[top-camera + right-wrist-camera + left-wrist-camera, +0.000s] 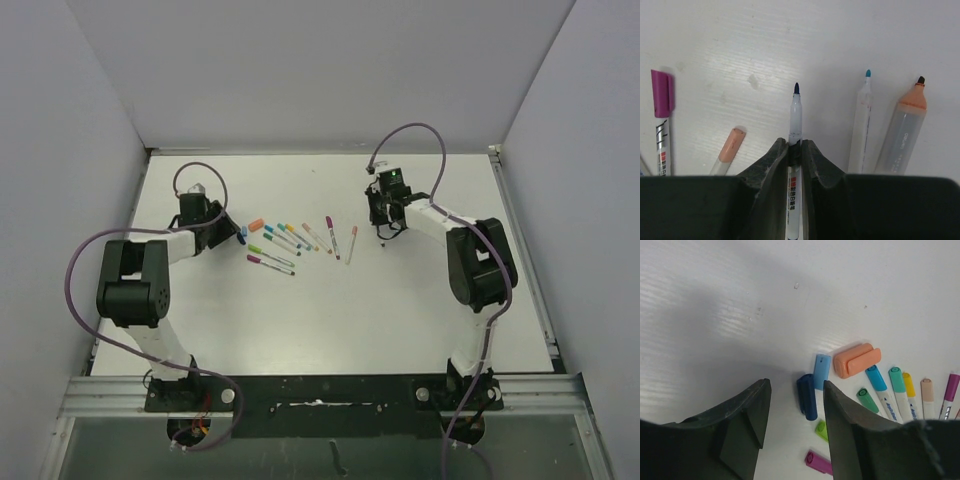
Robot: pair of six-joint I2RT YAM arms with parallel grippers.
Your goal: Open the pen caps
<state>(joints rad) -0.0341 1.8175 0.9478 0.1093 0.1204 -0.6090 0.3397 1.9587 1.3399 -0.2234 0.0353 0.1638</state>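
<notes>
While your right gripper [795,145] is clamped on a bare pen barrel [794,117] with a dark blue tip, your left gripper [795,387] hangs with its jaws apart and nothing in them. The dark blue cap [807,397] lies on the table [715,315] just ahead of those open fingers. It sits beside a light blue cap [822,371] and the fat orange cap [857,360], at the left end of the pen row. That pen looks done. You should next lay the barrel down by the teal-tipped barrel [861,125], then go for a pen wearing its cap, such as the magenta cap [662,95].
</notes>
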